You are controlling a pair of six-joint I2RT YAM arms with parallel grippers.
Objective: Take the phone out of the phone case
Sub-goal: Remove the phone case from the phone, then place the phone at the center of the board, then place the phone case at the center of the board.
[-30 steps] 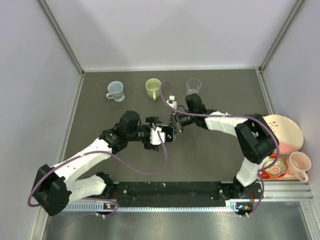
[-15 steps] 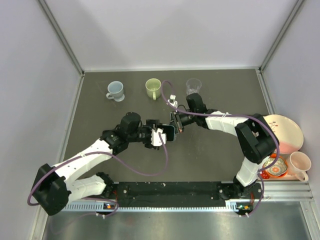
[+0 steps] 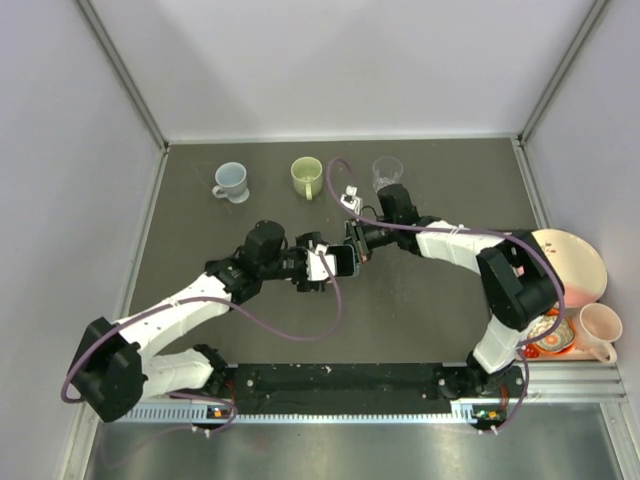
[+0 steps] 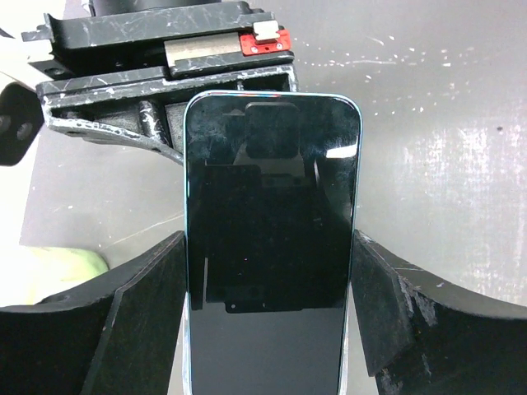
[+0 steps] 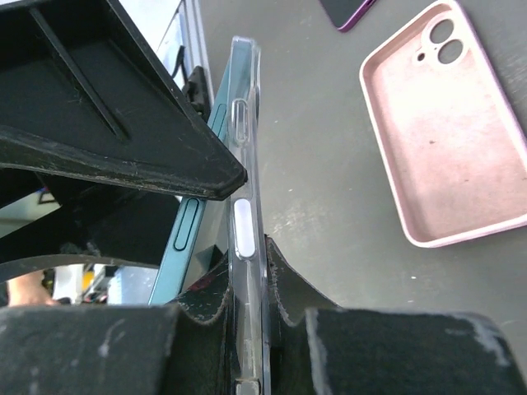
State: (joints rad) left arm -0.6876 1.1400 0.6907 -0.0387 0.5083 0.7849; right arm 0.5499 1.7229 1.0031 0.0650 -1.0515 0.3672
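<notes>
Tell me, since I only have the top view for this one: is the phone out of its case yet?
Observer: Not fully. The right wrist view shows the phone with its teal edge parted from the clear case near the right gripper, but meeting it at the far end.
Operator: What does that gripper hold?
Observer: Only the clear case's rim, pinched between its fingers.
Operator: And the left gripper?
Observer: Left wrist view: its fingers sit against both long sides of the phone.
</notes>
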